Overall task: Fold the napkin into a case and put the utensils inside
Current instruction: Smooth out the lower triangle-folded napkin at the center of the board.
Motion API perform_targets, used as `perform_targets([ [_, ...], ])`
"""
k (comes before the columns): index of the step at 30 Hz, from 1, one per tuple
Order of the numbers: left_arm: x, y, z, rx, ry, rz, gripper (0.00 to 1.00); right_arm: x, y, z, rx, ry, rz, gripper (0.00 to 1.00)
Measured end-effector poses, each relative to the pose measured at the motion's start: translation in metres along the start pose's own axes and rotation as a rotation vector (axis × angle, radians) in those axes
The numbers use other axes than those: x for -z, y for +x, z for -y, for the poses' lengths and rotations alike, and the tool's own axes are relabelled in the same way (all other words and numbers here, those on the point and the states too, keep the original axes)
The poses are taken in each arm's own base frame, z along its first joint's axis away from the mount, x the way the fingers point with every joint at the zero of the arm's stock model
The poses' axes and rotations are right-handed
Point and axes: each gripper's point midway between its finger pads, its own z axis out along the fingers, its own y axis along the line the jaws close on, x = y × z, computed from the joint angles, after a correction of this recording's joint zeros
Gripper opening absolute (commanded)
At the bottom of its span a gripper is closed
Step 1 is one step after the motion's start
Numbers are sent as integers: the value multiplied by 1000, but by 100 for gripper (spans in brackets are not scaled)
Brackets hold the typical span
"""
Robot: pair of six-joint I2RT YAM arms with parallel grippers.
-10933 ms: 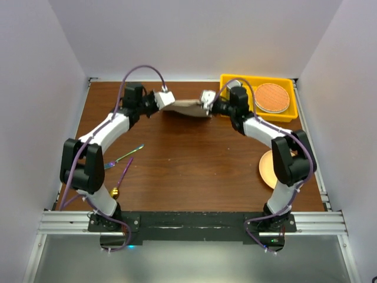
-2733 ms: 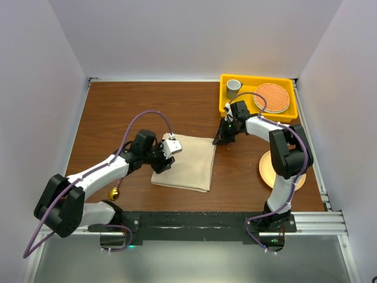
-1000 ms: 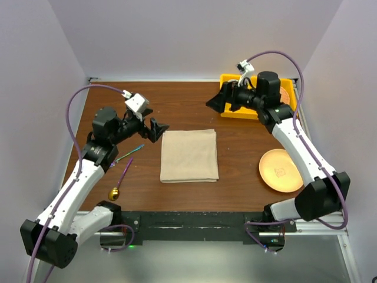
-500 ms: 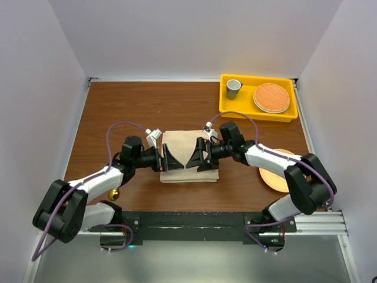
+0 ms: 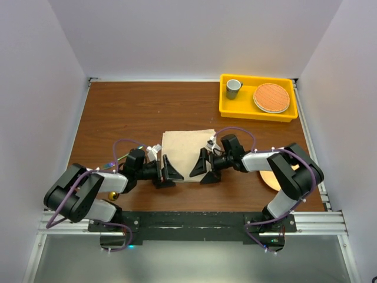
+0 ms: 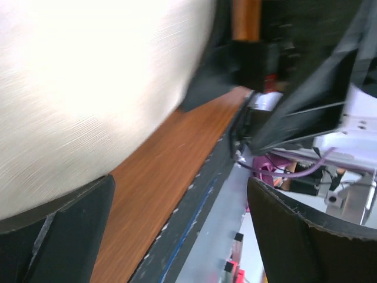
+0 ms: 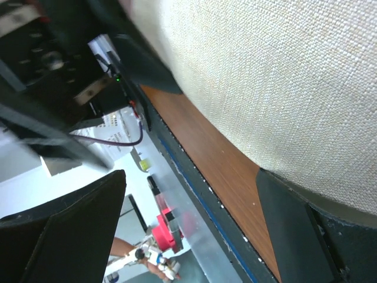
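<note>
Where the napkin (image 5: 187, 150) lies: flat on the table (image 5: 118, 118), a little nearer the near edge than the far one and about midway between left and right. It is a plain beige rectangle, not a narrow pocket.
Left jaws: spread wide, gripping nothing. They sit low at the napkin's near-left corner and point right along its near edge. One finger (image 5: 172, 170) overlaps the cloth in the top view. Contact cannot be told.
Left wrist view: cloth fills the upper left, with bare wood showing between the two dark fingers (image 6: 59, 236).
Right jaws: spread wide, gripping nothing. They sit low at the napkin's near-right corner and point left, facing the left pair. One finger (image 5: 201, 163) is at the cloth's edge.
Right wrist view: weave fills the upper right, and one finger (image 7: 306, 236) sits just under the cloth's border.
Fork (image 5: 121, 158): near the left edge of the table, mostly hidden behind the left arm (image 5: 106, 180), well apart from the napkin.
Spoon: only a gold glint by the left arm, too little to place.
Yellow tray (image 5: 257, 113): far right corner, holding a grey cup (image 5: 234, 88) and a round orange woven mat (image 5: 272, 97).
Peach plate (image 5: 266, 178): near the right edge, largely behind the right arm (image 5: 288, 171).
</note>
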Motion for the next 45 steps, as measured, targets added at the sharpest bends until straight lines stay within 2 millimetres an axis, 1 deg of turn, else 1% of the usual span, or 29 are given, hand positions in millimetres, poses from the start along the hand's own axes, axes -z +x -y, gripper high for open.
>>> perform_targets([
  [2,4,7,-14,55,-31,-7,100,3,-2,3,-7,-11,1,98],
  [5,9,-1,-18,87,-30,16,100,8,-6,9,-27,-24,4,98],
  [8,13,-6,-19,94,-20,26,100,15,-10,11,-33,-37,0,98],
  [11,15,-2,-12,54,11,-1,100,19,-9,6,-28,-30,-8,98],
  [12,17,-1,-6,23,29,-9,100,21,-8,2,-28,-25,-5,98],
  [14,20,-1,12,-55,69,-19,100,30,-9,-13,-9,-36,15,98],
  [16,20,-7,37,-146,124,-7,100,40,-14,-34,36,-65,43,98],
  [17,19,-10,48,-183,149,-3,100,46,-20,-48,70,-85,66,98],
  [18,16,-12,57,-208,168,4,100,50,-25,-57,96,-99,84,98],
  [20,7,-13,64,-225,185,6,100,54,-32,-62,115,-110,107,98],
  [22,-9,-11,60,-194,174,-11,100,51,-36,-51,87,-96,106,98],
  [24,-27,-11,47,-138,135,-32,100,42,-36,-33,42,-67,82,98],
  [26,-44,-18,33,-90,87,-33,100,34,-35,-11,-3,-33,56,98],
  [29,-59,-27,16,-29,37,-33,100,29,-35,19,-62,1,19,98],
  [30,-60,-28,13,-7,32,-37,100,31,-35,22,-68,-15,4,98],
  [33,-53,-34,6,26,28,-28,100,35,-32,25,-44,-52,-26,98],
  [36,-36,-43,-3,49,10,-6,100,36,-30,25,-25,-91,-61,98],
  [38,-29,-44,-6,47,-1,2,100,35,-29,23,-11,-101,-71,98],
  [42,-19,-37,-6,31,-7,-3,100,31,-21,12,22,-88,-90,98],
  [44,-14,-32,-4,9,-12,-11,100,34,-17,1,31,-81,-95,98],
  [45,-13,-31,-3,-6,-11,-14,100,38,-20,-7,39,-82,-87,98],
])
